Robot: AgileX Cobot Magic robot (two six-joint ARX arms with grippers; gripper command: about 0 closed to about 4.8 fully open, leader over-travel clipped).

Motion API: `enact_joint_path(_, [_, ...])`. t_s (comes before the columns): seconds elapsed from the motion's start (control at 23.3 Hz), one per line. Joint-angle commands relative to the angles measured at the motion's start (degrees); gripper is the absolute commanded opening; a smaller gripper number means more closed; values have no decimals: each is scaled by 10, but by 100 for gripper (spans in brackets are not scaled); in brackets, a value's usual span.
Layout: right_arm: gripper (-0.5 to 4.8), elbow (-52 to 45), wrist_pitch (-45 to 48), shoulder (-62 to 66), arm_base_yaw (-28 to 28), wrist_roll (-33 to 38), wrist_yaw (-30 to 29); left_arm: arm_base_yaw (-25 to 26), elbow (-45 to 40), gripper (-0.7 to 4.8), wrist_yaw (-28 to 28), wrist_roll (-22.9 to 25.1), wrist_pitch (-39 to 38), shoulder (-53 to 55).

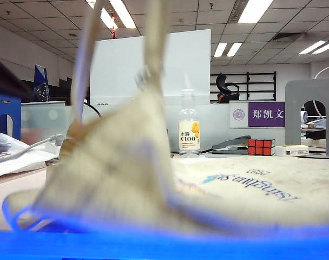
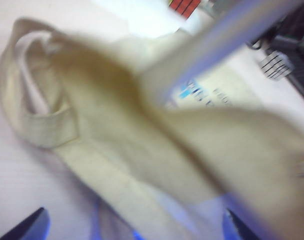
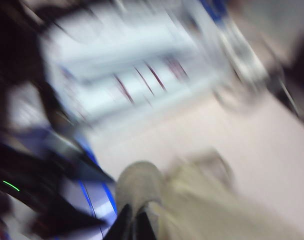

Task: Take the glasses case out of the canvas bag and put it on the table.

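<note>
Right gripper lifting canvas bag by strap; glasses case not visible.

Exterior view: the canvas bag (image 1: 153, 179) is hoisted by its straps, body sagging onto the surface (image 1: 13, 189); Rubik's cube (image 1: 261, 146) and bottle (image 1: 189, 127) stand behind. Left wrist view: left gripper (image 2: 137, 231) hovers above the bag, jaws wide apart, empty. Right wrist view: blurred; right gripper (image 3: 133, 222) jaws together, clamped on the cloth strap (image 3: 142, 185). Glasses case unseen, presumably inside the bag. Judgement: hold the mouth open and steady so the left jaws can reach in.
</note>
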Motion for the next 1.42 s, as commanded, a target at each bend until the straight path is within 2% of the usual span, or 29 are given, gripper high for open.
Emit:
enact_joint_path(0.04, [-3,39,26,-6,-1,10,4,0,0,479,-24,13,70,58])
enact_joint_path(0.21, [-3,49,11,-8,24,35,4,-3,4,479,13,48,208,158])
enact_joint_path(0.34, [-3,49,7,-11,43,35,4,-33,19,479,5,59,276,244])
enact_joint_path(0.43, [-3,49,7,-11,63,36,12,-60,36,479,2,84,304,308])
enact_joint_path(0.52, [-3,49,6,-7,103,37,64,-103,69,479,29,88,329,395])
enact_joint_path(0.56, [-3,50,7,-9,118,32,82,-142,92,479,27,90,344,453])
enact_joint_path(0.73, [-3,66,6,-14,131,37,80,-205,142,479,27,104,427,570])
enact_joint_path(0.86, [-3,66,7,-32,131,37,78,-212,171,479,26,125,447,596])
enact_joint_path(0.99, [-3,66,7,-52,140,56,41,-213,201,479,25,192,456,608])
enact_joint_path(1.2, [-3,69,14,-68,160,67,26,-213,226,479,28,181,476,685])
enact_joint_path(1.37, [-3,78,40,-66,161,98,-10,-219,229,479,43,106,588,756])
enact_joint_path(1.42, [-3,78,37,-64,161,114,-22,-224,238,479,44,106,599,759])
